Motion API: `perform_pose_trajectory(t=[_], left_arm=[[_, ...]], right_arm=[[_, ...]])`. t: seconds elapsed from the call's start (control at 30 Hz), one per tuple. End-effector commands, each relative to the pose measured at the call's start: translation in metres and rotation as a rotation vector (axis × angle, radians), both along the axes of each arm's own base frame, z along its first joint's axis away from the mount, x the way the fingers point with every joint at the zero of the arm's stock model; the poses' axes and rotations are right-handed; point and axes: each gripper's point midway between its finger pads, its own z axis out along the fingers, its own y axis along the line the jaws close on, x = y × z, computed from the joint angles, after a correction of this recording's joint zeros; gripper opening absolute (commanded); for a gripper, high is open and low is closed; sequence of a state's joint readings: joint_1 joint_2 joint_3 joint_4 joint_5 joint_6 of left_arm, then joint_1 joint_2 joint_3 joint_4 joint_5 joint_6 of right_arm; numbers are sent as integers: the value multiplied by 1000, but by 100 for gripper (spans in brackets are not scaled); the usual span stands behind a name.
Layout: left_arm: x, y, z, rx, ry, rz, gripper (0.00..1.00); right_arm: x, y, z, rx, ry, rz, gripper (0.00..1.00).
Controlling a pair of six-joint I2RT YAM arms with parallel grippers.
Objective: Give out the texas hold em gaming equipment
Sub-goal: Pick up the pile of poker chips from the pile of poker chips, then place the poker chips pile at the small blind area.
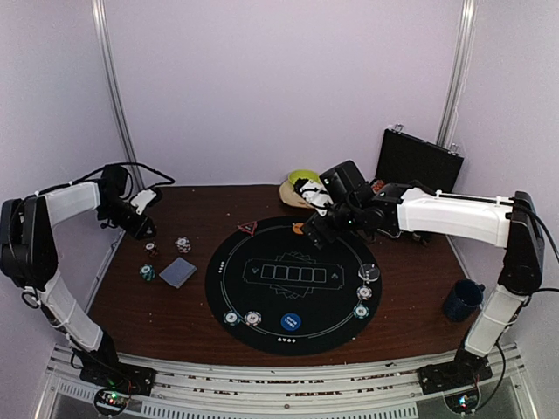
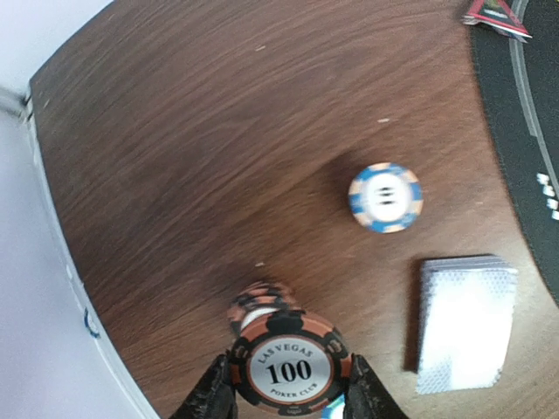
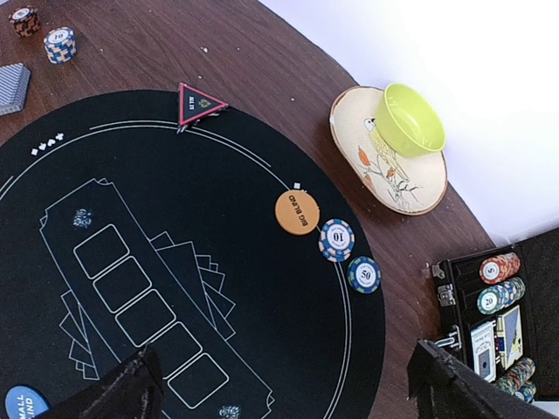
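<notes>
The top camera looks down from high above the near edge over the whole table (image 1: 201, 209), with the round mat (image 1: 262, 295) in the middle of it. The left wrist camera sits close over the table and the right one higher over the mat. Both wrist views share the card deck (image 2: 465, 325) and the red triangle (image 2: 496, 16), which is at about 1 o'clock in the left view.

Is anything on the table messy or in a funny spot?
Nothing looks spilled or broken. The small red triangle marker sits across the far edge of the round black mat, and a lime-green bowl on a painted plate beside the mat looks odd among poker pieces.
</notes>
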State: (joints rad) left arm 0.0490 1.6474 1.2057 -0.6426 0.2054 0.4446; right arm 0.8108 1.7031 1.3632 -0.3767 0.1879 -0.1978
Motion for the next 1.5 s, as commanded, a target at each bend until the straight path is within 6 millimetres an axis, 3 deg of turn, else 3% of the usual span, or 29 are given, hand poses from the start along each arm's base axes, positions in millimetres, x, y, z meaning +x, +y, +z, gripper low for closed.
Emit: perform_pose_trajectory(t=[0.0, 0.13, 0.3, 0.43, 0.57, 0.83, 1.03, 1.2, 1.47], left_arm=[[-19, -64, 17, 0, -41, -195, 27], [-41, -121, 18, 9, -40, -353, 27], [-88, -197, 10, -20, 12, -616, 27], [-133, -240, -2, -57, 76, -808, 27], [-180, -268, -13, -80, 128, -981, 27], [-232, -293, -46, -66, 232, -1159, 27], [-257, -295, -70, -20, 285, -1217, 27], [-263, -292, -78, 20, 276, -1229, 26], [-255, -293, -93, 85, 244, -1199, 28]], right_arm=[[14, -20, 14, -5, -52, -35, 100], [27, -42, 16, -4, -64, -47, 100], [41, -72, 11, -34, -70, -64, 100], [52, -96, 2, -57, -49, -89, 100], [55, -109, -8, -91, -30, -91, 100], [57, -116, -16, -127, -14, -98, 100], [56, -119, -16, -131, -15, -99, 100], [55, -119, -11, -126, -24, -94, 100], [55, -119, -12, -131, -22, -93, 100]])
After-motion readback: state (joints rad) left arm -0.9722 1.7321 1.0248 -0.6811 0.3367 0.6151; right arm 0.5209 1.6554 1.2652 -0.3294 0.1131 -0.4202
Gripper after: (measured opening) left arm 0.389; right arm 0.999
